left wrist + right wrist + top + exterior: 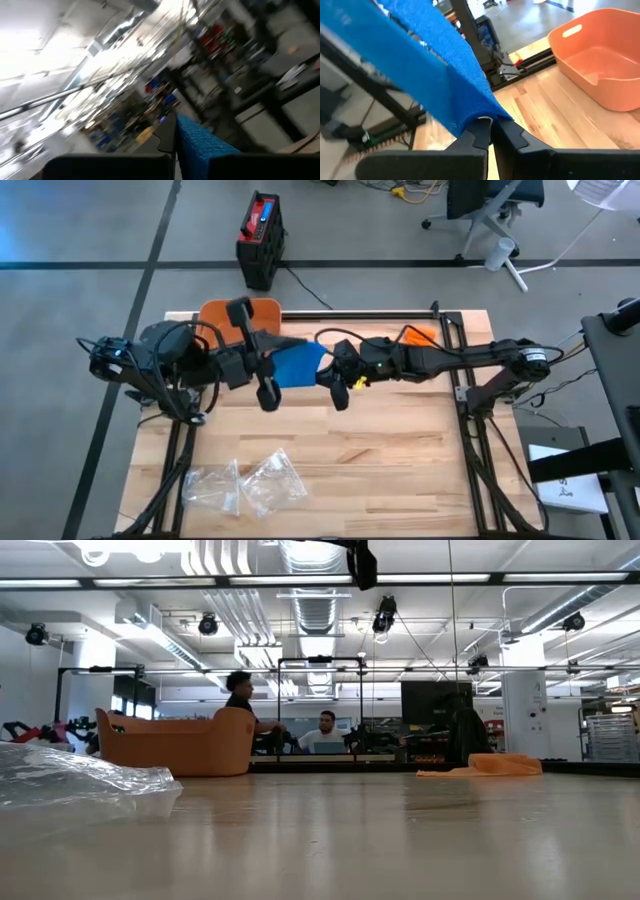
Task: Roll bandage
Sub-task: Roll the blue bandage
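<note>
Overhead, you have the bandage [297,364] stretched in the air between both grippers, above the table's [400,440] far half. It looks light and limp, so keep it taut. Low down, you see the tub [180,743]. Your left gripper [172,160] is clamped on one bandage [200,150] end. Your right gripper [491,131] pinches the bandage's [435,65] other end; hold those edges.
</note>
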`<state>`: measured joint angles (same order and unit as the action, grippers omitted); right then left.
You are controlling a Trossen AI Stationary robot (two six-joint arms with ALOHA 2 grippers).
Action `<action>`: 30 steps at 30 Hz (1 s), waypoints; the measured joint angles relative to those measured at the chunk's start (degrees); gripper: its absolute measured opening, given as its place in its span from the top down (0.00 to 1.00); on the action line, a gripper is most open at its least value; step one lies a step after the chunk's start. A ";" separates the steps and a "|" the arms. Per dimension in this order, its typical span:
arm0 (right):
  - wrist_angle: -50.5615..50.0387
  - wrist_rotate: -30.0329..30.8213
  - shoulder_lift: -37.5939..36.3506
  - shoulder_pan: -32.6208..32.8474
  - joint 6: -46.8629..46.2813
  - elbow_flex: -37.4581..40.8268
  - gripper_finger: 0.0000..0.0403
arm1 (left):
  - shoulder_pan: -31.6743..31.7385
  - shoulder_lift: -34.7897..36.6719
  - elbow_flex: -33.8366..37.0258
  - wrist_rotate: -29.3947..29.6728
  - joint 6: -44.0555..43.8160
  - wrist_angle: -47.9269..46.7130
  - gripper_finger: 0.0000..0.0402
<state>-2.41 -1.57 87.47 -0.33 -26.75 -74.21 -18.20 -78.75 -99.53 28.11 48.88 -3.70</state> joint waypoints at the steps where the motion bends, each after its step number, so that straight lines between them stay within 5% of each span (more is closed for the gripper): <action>1: -0.19 -0.46 -0.06 0.04 1.20 0.02 0.99 | -0.02 0.07 0.00 1.92 1.86 0.08 1.00; 8: 0.18 -13.99 -0.75 1.04 5.55 -0.01 0.99 | 1.74 0.53 -0.94 13.75 11.68 0.66 1.00; 15: -0.02 -14.47 -3.46 5.13 14.08 -0.01 0.99 | 5.64 0.64 -0.92 15.98 10.25 -3.49 1.00; 30: -4.50 -14.44 -12.54 11.15 14.98 -0.04 0.99 | 11.80 1.01 -0.83 13.95 6.72 -5.95 1.00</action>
<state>-6.91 -16.00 74.93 10.83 -11.78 -74.25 -6.40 -77.73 -100.36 42.06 55.60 -9.65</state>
